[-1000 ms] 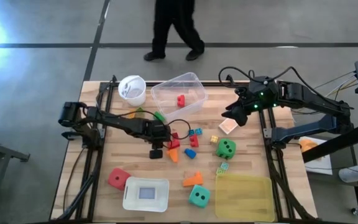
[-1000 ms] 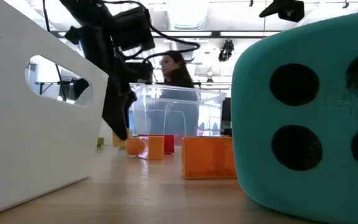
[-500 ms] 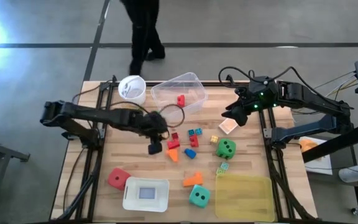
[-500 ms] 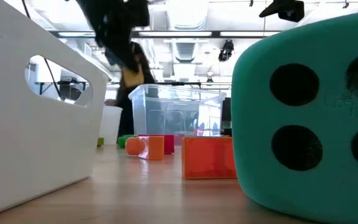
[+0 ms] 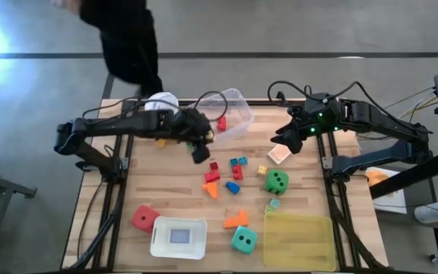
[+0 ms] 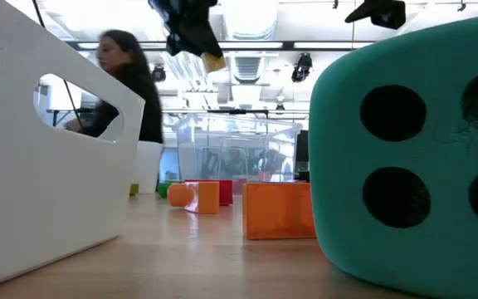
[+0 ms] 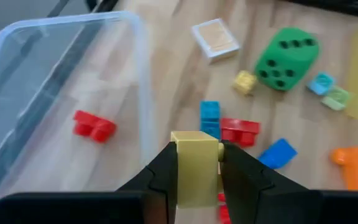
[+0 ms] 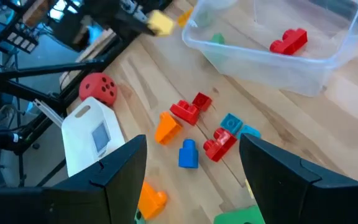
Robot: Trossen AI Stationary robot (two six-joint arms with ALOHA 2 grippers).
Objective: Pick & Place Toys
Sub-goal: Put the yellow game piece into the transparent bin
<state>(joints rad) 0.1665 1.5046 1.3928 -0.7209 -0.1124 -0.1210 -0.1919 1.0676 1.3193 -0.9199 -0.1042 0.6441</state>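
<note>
Currently the yellow block [image 7: 196, 167] is clamped between the left gripper [image 5: 200, 153] fingers, lifted clear of the table, just beside the near wall of the clear tub [image 5: 235, 97]. Fingers pinch its two side faces, top of the block standing proud of the tips. Judgement: small rigid plastic, light, smooth faces, so it could twist or slip if pinched off-centre; a flat-face pinch like this is the right hold. It won't deform and should survive a short drop into the tub.

One red block [image 7: 94, 124] already lies in the tub, beyond the wall from the gripper. Under and past the fingers on the table: a blue block [image 7: 209, 115], red brick [image 7: 240, 131], another blue piece [image 7: 278, 153], small yellow cube [image 7: 245, 81], green die [image 7: 286, 57], a square tile [image 7: 214, 39]. Further off in the high view are the red die [image 5: 144, 218], teal die [image 5: 242, 240], orange blocks [image 5: 236, 220], a white bin [image 5: 178, 237] and a yellow tray [image 5: 298, 239].

The right gripper [image 5: 286, 141] waits on the far side of the tub from the left one, over the tile, jaws parted, holding nothing.

Surface is a wood plank table [image 5: 166, 194], flat, decent friction. White cup [image 5: 162, 109] sits just behind the left arm. A person [image 5: 124, 42] in dark clothes is passing close behind the table; the low view shows an open ceiling with lights.
</note>
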